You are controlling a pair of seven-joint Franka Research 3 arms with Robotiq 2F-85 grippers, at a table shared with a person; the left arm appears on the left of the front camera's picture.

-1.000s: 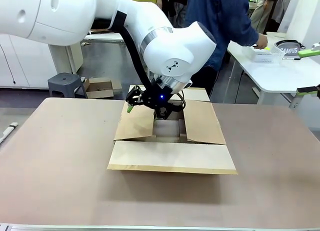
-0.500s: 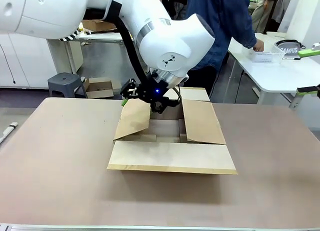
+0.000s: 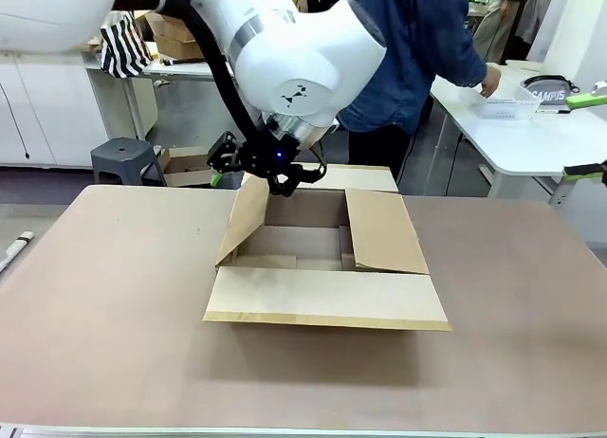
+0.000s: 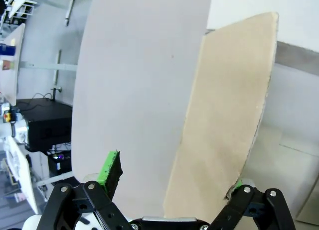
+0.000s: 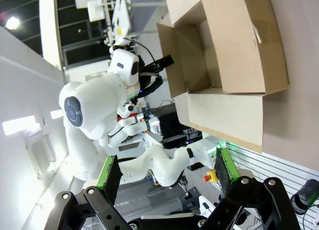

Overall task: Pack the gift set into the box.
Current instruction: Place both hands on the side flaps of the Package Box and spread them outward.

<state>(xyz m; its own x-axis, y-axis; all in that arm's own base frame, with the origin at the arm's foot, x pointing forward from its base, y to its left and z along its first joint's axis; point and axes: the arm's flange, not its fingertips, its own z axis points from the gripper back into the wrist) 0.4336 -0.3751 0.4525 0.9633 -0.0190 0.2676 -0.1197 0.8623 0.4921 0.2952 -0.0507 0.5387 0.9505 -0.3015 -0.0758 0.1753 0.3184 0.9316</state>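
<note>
The box (image 3: 322, 301), a brown cardboard carton, sits mid-table with its front and far flaps folded outward and its right flap folded inward. Its left flap (image 3: 248, 215) stands tilted upward. My left gripper (image 3: 254, 173) is at that flap's top edge, open. In the left wrist view the left flap (image 4: 224, 125) runs between the spread fingers of the left gripper (image 4: 174, 182). The gift set's pale tray (image 3: 505, 104) rests on a white side table at the far right, with a person's hand (image 3: 490, 78) on it. My right gripper (image 5: 167, 170) is open and holds nothing, looking from afar at the box (image 5: 239, 56).
A lettered grey band (image 3: 547, 94) lies beside the tray on the white side table (image 3: 531, 144). The person in blue stands behind the box. A grey stool (image 3: 123, 158) and a small carton are on the floor at the back left.
My left gripper has risen and moved back-left, swinging the box's left flap up from lying inward over the opening. The inside of the box now shows.
</note>
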